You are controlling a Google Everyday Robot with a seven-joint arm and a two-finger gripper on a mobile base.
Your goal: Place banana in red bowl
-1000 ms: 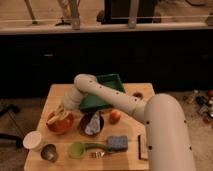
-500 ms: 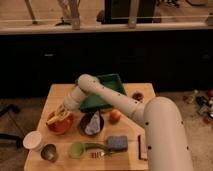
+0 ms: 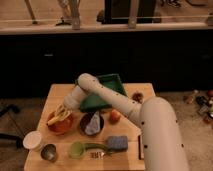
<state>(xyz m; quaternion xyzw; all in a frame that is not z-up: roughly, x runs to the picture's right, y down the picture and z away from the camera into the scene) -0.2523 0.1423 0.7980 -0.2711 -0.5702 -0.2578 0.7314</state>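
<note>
The red bowl [image 3: 61,125] stands at the left of the wooden table [image 3: 130,155]. The pale-yellow banana [image 3: 56,118] lies across the top of the bowl, slanting up to the right. My gripper [image 3: 64,111] is right over the bowl's far rim, at the banana's upper end. Whether it still holds the banana is not visible. My white arm reaches in from the lower right across the table.
A dark brown bowl [image 3: 93,125] holding a grey object stands right of the red bowl. A round orange fruit [image 3: 115,116], green tray [image 3: 107,85], white cup [image 3: 32,141], small metal cup [image 3: 48,152], green dish [image 3: 77,148] and blue sponge [image 3: 117,142] are around.
My gripper has stayed almost still over the red bowl. The banana stays at the bowl.
</note>
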